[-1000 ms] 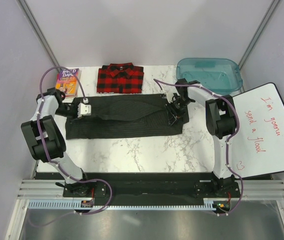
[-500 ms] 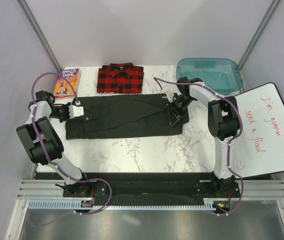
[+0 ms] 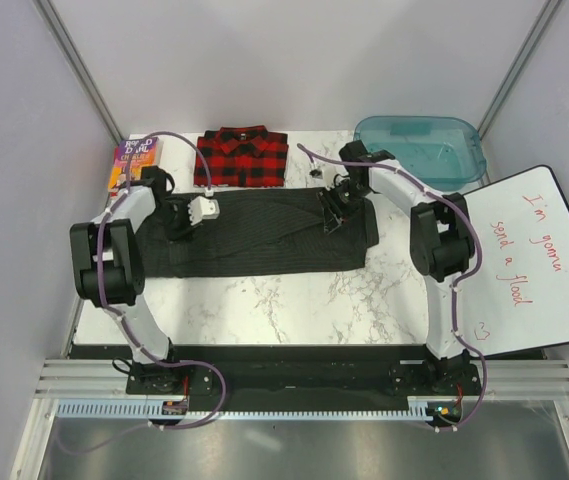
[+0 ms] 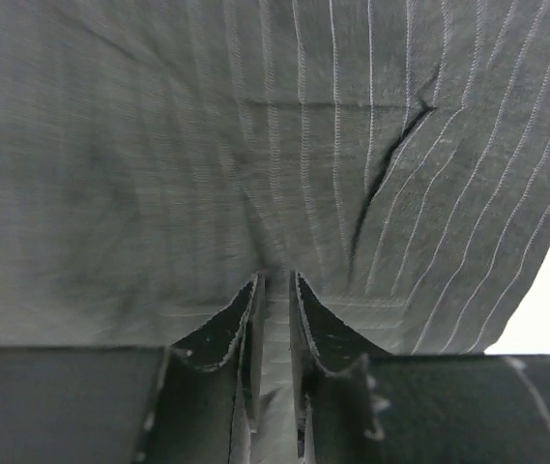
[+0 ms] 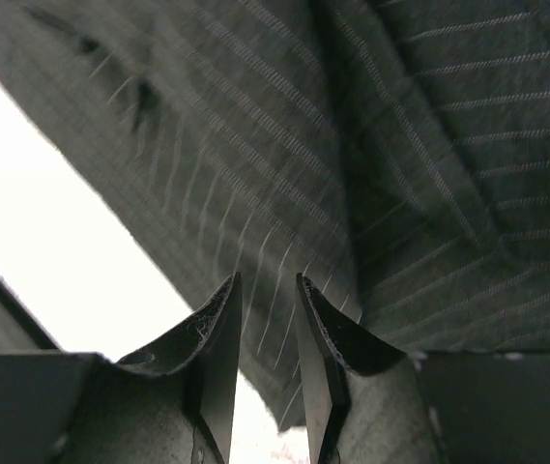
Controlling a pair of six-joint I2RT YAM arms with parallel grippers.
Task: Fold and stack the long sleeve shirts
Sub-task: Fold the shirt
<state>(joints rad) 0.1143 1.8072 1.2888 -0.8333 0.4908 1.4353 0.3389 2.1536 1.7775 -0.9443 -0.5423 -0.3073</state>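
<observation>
The charcoal shirt (image 3: pixel 264 245) is soft, light and limp: it will sag and crease wherever it is unsupported, and its woven cloth looks grippy enough not to slip from a firm pinch. The sensible holds are its two far corners, taken together so the edge stays straight as it is carried over; a hold in the middle of the panel would only bunch it.

It is dark charcoal with fine pale pinstripes and lies as a long band across the middle of the table (image 3: pixel 294 300), running left to right, with a diagonal crease across its centre and a few wrinkles near the left end. The plaid shirt (image 3: pixel 241 160), red and black, sits folded into a neat rectangle at the far edge, just beyond the band, collar on the far side.

The left gripper (image 3: pixel 202 210) is over the left part of the band, its jaws nearly together on a fold of the pinstriped cloth. The right gripper (image 3: pixel 331 212) is over the right part, its jaws likewise narrow but empty above the cloth, which lies on the pale tabletop
</observation>
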